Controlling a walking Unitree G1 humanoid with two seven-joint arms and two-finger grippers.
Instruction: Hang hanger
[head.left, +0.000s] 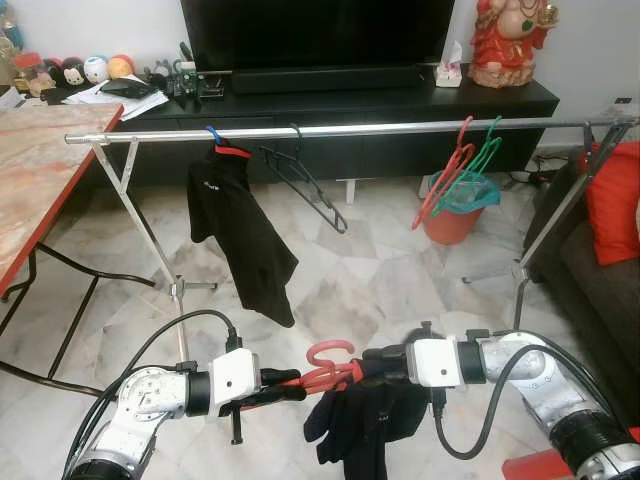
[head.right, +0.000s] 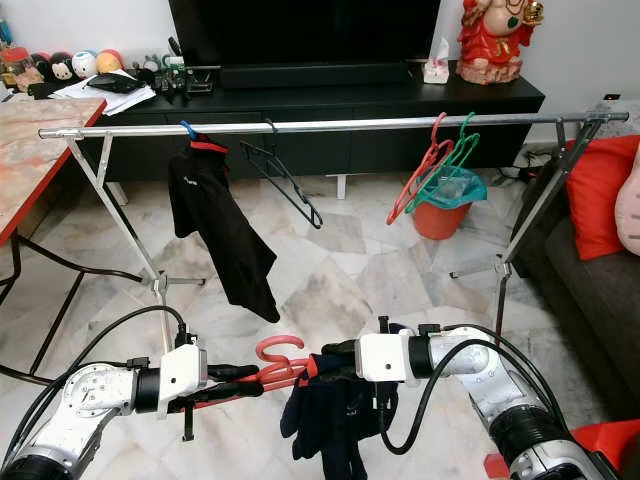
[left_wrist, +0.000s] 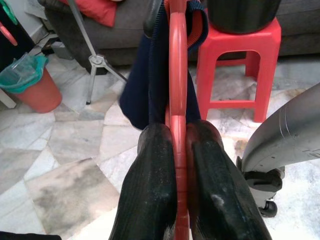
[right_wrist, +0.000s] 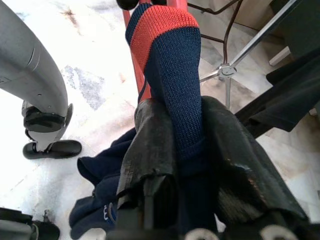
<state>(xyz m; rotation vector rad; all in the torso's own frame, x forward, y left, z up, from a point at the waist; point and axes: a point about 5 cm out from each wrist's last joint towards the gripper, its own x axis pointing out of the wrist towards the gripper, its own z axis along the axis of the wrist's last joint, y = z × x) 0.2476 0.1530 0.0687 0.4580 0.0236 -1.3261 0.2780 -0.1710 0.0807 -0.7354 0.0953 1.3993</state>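
The left end effector (head.left: 290, 385) is clamped on the red hanger (head.left: 335, 368), and the right end effector (head.left: 375, 362) pinches the shirt (head.left: 365, 420) collar on it, so the load stays level below the rail (head.left: 350, 129) ahead.

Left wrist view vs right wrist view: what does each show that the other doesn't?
Left wrist alone: the left end effector clamped on the red hanger's bar, a red stool, an orange bin. Right wrist alone: the right end effector pinching the navy garment's orange-banded collar, and a black garment. Both: the hanger, the navy garment, the marble floor, a rack foot.
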